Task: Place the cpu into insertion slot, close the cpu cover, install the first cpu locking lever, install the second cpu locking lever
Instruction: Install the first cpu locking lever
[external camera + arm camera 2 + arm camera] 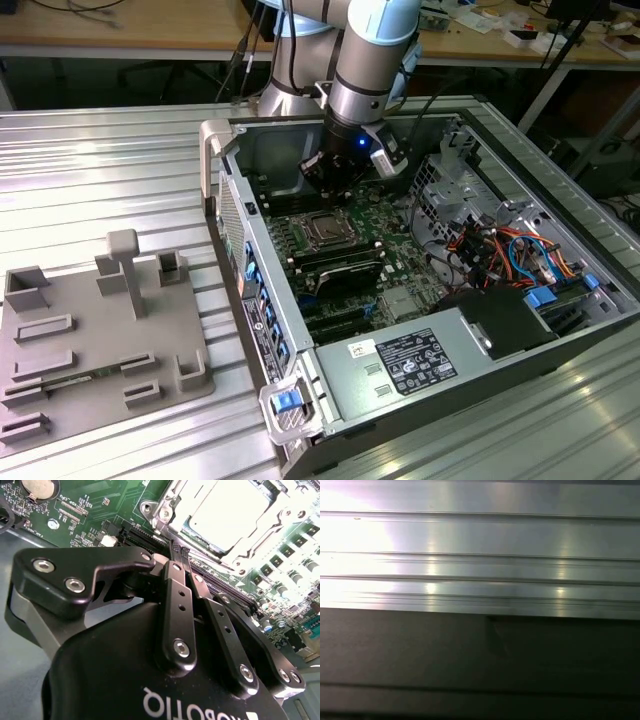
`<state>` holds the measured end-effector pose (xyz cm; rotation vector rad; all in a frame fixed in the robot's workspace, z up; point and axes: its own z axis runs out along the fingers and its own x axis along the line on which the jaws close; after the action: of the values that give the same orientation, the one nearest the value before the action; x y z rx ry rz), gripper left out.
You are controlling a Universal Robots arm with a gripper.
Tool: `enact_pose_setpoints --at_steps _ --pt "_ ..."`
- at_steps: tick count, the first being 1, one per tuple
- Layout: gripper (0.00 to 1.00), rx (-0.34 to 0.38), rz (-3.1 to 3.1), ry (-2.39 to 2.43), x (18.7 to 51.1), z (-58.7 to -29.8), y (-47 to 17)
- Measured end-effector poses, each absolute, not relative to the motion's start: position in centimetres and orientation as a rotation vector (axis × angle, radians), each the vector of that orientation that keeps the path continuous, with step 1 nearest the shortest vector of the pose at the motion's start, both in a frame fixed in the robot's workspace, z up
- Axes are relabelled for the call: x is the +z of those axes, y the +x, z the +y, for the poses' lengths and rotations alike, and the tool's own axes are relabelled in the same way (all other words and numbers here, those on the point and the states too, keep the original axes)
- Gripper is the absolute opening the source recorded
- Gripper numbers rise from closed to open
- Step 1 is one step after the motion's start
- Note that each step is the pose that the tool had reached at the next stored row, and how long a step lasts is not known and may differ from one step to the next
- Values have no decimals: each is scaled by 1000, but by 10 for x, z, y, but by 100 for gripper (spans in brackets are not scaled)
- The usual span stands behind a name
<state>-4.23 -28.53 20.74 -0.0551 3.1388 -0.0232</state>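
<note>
the pincer (178, 550) is pressed together, tips right by the slot (325, 232) in the middle of the exterior view. the chip (230, 515) sits inside, cover (272, 532) down. i think it's the locking step: push slow and steady.

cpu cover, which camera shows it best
The second wrist view: the cpu cover is close up, its shiny frame lying around the cpu. The exterior view shows it small, near the gripper. The first wrist view faces ribbed metal.
</note>
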Motion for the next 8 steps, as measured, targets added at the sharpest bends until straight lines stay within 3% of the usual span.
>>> enact_pose_setpoints --at_steps 8 --pt "11 -24 3139 -55 207 -289 -42"
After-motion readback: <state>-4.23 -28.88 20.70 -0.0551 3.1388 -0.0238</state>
